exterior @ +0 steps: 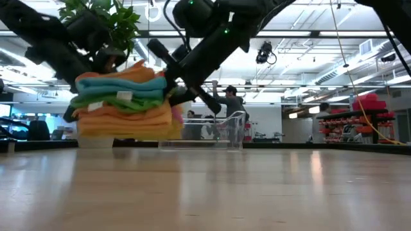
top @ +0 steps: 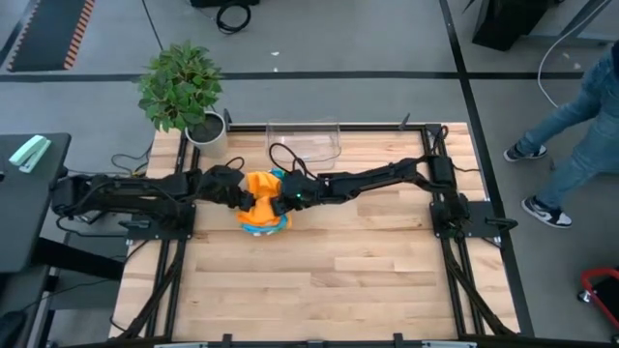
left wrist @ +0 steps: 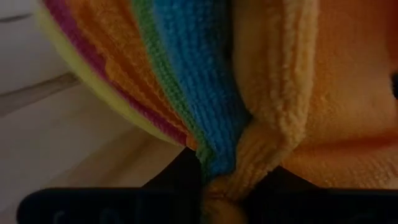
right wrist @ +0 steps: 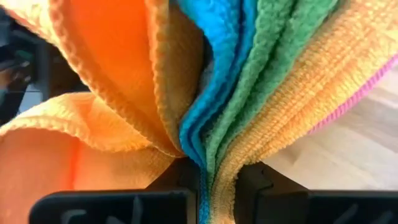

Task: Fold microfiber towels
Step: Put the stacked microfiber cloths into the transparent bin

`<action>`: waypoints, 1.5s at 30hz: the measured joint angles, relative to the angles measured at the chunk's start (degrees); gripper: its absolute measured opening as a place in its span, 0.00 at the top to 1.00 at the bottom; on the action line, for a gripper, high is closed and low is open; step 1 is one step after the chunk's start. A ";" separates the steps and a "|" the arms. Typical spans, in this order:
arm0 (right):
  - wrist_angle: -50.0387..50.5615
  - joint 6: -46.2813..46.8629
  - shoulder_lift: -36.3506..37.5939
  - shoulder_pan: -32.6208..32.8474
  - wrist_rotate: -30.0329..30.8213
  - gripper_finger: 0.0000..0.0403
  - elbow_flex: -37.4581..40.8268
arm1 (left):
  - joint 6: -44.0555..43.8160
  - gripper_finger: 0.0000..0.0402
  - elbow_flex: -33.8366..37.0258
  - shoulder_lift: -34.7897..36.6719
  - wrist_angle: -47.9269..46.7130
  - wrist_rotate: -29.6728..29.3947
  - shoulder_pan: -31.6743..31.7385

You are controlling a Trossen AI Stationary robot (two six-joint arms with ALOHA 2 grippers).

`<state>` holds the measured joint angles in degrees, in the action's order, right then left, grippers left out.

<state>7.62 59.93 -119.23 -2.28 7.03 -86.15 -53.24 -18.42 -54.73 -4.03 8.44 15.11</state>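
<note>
Gripping the stacked towels [top: 263, 214] from opposite sides, left gripper [top: 248, 201] and right gripper [top: 281, 204] both clamped on the pile's edges, stack between them above the worktop [top: 338, 280], bin [top: 308, 141] beyond, plant [top: 181, 89] nearby.

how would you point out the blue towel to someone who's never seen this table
Find the potted plant at the table's far left corner, then the bright towel stack held between the two arms nearby. In that stack, the blue towel is the turquoise layer just under the top orange one and directly above the green one.
</note>
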 joint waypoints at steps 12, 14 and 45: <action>8.98 -3.74 7.64 1.73 2.15 0.87 -0.13 | -0.05 0.82 -12.61 1.06 -8.78 -10.28 -8.14; 10.24 -4.68 9.60 1.56 3.20 0.87 -0.15 | 0.62 0.82 -15.05 1.06 -9.50 -11.79 -8.06; 25.37 -37.45 17.75 -30.94 -16.11 0.87 -0.26 | 0.49 0.82 -48.82 -38.08 -5.78 -9.49 13.23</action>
<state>32.99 22.48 -101.48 -33.23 -9.08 -86.41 -52.75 -67.24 -92.82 -9.81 -1.04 28.34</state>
